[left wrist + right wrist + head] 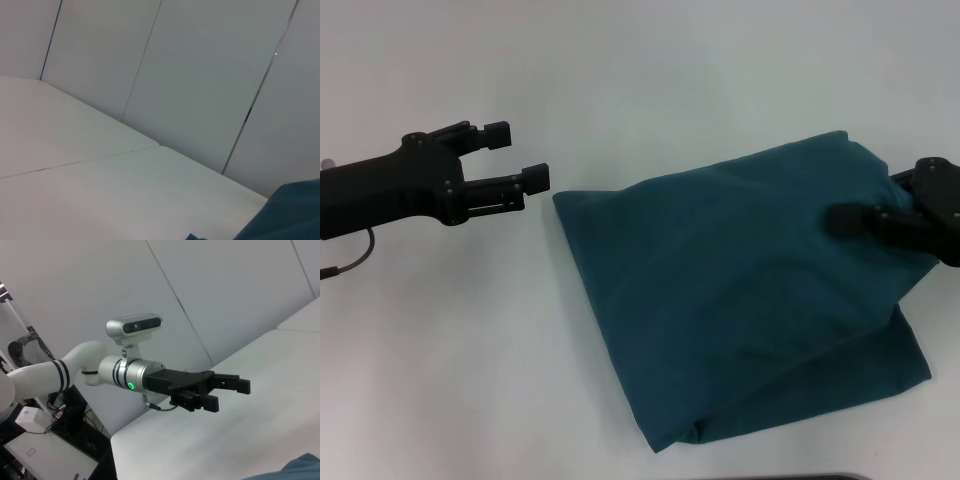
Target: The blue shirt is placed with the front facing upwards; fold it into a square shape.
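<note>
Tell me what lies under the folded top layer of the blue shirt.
More of the blue shirt: a lower layer sticks out along its near edge. The front is covered. The right gripper pinches the top layer; the left gripper hangs open.

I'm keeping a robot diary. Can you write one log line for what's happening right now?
blue shirt: folded, plain side up on white table | left gripper: open, off shirt, beside its left corner | right gripper: gripping shirt's right edge, held up

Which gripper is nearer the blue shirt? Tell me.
Right. The right gripper grips the blue shirt at its right edge, holding the cloth up off the table. The left gripper is open, off the shirt's left corner, not touching.
</note>
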`<control>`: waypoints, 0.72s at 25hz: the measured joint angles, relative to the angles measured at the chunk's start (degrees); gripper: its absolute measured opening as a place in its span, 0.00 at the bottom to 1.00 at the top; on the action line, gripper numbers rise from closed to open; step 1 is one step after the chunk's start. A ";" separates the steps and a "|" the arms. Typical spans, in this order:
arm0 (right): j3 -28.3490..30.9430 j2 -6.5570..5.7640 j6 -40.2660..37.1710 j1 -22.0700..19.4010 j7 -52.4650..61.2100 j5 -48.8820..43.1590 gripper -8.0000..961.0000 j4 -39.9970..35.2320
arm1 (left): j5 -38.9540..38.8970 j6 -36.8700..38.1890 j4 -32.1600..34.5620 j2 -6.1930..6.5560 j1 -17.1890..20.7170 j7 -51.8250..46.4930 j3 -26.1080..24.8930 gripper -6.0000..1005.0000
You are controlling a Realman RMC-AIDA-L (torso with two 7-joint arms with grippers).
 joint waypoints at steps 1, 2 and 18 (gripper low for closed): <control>-0.02 -0.03 0.00 -0.07 0.00 0.00 0.06 0.01 | 0.00 0.00 0.00 0.00 -0.02 0.00 0.00 0.90; -0.04 -0.07 0.00 -0.16 0.01 -0.03 0.06 0.01 | 0.00 0.00 0.01 0.00 -0.07 0.00 0.00 0.90; 3.25 -1.49 -3.34 -0.10 0.02 -7.56 0.07 -10.35 | 0.04 -0.07 0.18 0.09 -0.44 0.00 0.00 0.90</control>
